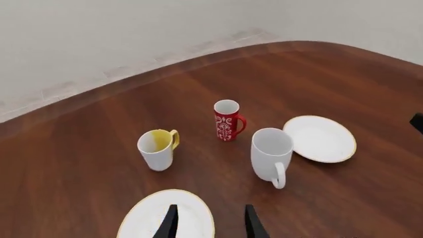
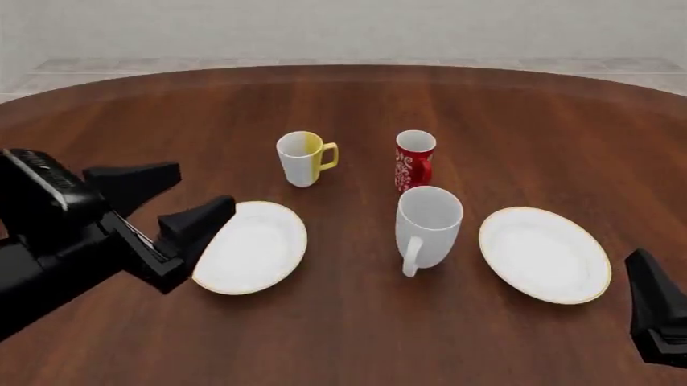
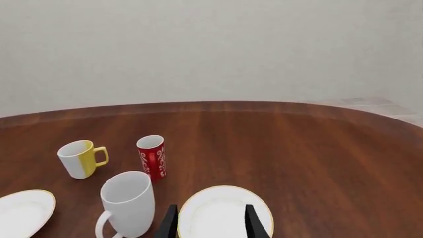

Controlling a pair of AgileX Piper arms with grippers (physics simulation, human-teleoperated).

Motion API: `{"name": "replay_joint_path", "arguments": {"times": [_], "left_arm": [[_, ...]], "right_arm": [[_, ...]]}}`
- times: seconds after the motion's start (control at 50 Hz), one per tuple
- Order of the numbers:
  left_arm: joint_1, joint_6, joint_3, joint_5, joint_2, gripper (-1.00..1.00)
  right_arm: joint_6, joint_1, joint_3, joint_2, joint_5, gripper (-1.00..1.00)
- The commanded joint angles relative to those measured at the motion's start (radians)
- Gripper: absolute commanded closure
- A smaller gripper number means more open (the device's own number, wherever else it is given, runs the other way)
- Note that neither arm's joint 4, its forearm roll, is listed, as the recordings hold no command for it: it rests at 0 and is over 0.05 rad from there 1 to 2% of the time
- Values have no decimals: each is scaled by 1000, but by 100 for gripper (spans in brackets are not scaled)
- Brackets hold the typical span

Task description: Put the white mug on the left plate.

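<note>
The white mug (image 2: 429, 223) stands upright mid-table between the two plates, its handle turned toward the near side; it also shows in the left wrist view (image 1: 272, 154) and the right wrist view (image 3: 127, 203). The left plate (image 2: 250, 246) lies empty to the mug's left. My left gripper (image 2: 178, 201) hovers open at that plate's left edge, nothing between its fingers; its wrist view shows the gripper (image 1: 210, 224) over the left plate's (image 1: 146, 218) rim. My right gripper (image 3: 211, 224) is open above the right edge of the right plate (image 3: 223, 210), at the front view's bottom right.
A white-and-yellow mug (image 2: 304, 158) and a red patterned mug (image 2: 414, 160) stand behind the plates, the red one just behind the white mug. The right plate (image 2: 543, 254) is empty. The round wooden table's (image 2: 343, 338) far edge curves along the back.
</note>
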Motion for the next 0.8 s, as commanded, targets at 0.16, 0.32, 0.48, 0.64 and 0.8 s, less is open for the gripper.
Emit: {"name": "replay_joint_path", "arguments": {"times": [0.16, 0.32, 0.48, 0.64, 0.8], "left_arm": [[-128, 2, -166, 85, 151, -100], [-152, -29, -254, 118, 267, -100], [-183, -49, -296, 110, 346, -100], [-200, -68, -367, 112, 416, -100], [-215, -82, -417, 104, 470, -100]], "right_arm": [[4, 2, 0, 1, 3, -100], [6, 2, 0, 1, 3, -100], [10, 0, 0, 0, 0, -100], [10, 2, 0, 0, -1, -100], [13, -1, 1, -1, -12, -100]]}}
